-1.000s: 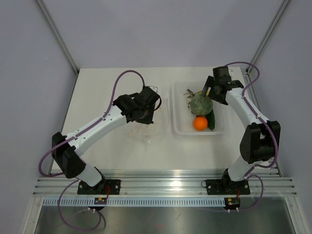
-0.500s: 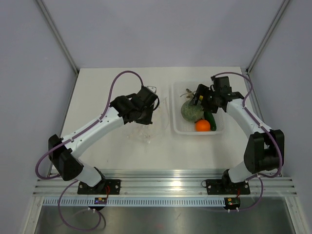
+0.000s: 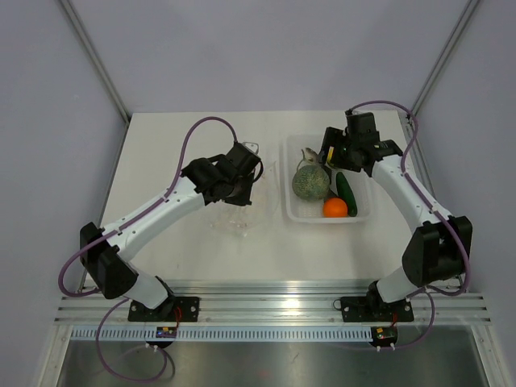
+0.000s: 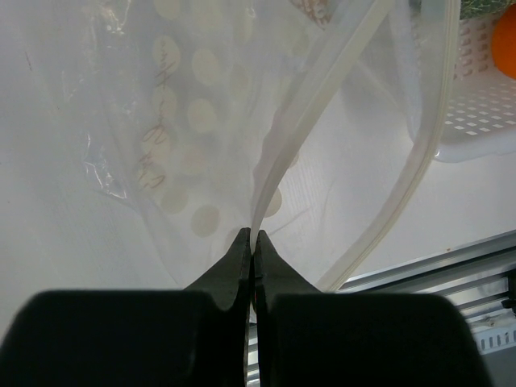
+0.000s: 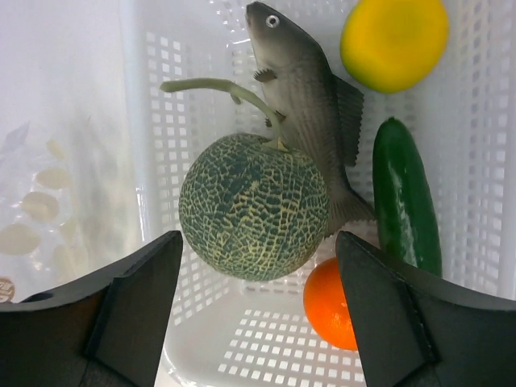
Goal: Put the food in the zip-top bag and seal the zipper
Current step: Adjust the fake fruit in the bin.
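From above, we see the right claw over the tray, the speckled green ball just ahead of it. At the left wrist, the left claw pinches the zipper of the zip-top bag spreading ahead. At the right wrist, wide-spread fingers flank that ball.

White table, pale lavender walls, metal corner posts, slotted rail in front

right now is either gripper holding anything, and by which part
The left gripper pinches the zip-top bag by its zipper strip; the right gripper is open, holding nothing.
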`<action>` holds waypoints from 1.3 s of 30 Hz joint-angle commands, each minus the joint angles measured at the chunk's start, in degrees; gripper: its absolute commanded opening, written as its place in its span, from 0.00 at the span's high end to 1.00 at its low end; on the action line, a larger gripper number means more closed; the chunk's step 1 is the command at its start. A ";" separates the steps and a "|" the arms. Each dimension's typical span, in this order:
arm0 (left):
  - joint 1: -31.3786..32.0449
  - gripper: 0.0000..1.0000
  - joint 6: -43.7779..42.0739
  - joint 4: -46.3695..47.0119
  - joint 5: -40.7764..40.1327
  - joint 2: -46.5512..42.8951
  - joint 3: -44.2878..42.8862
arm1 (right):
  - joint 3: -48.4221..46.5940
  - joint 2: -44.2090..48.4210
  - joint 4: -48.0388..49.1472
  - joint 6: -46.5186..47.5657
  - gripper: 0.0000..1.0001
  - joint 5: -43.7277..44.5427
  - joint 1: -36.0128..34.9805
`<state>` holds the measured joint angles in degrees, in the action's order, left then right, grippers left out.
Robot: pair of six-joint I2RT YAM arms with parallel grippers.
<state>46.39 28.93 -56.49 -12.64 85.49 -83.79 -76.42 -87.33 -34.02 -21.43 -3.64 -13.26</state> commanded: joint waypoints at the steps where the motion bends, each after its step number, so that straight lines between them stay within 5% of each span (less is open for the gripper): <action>1: -0.34 1.00 -0.71 1.56 0.08 -1.65 -0.32 | -5.48 -4.58 -1.57 6.91 0.15 8.37 -5.01; 6: -0.43 1.00 -0.54 1.47 0.34 -1.56 -0.23 | -13.56 -12.41 -2.89 11.84 0.14 13.83 -7.13; 17: -0.69 1.00 -0.80 1.73 0.87 -1.82 1.08 | -28.17 -30.00 -8.70 18.62 0.15 11.29 -8.01; 21: -0.69 1.00 -0.89 1.91 1.04 -1.56 1.17 | -28.08 -32.02 -7.38 17.30 0.25 9.79 -8.01; 25: -0.86 1.00 -0.98 1.82 1.04 -1.47 1.17 | -28.78 -32.91 -7.29 15.90 0.70 7.08 -8.01; 29: -0.95 1.00 -0.80 1.82 1.39 -1.56 0.64 | -28.61 -30.80 -7.47 14.58 1.00 6.63 -8.01; 39: -0.86 1.00 -0.89 2.35 2.19 -2.96 0.38 | -14.73 -10.77 1.14 5.00 1.00 16.64 -7.75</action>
<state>45.74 28.71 -56.42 -11.70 85.32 -82.76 -93.21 -107.04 -39.16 -11.35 8.45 -20.80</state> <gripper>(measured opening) 0.008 0.029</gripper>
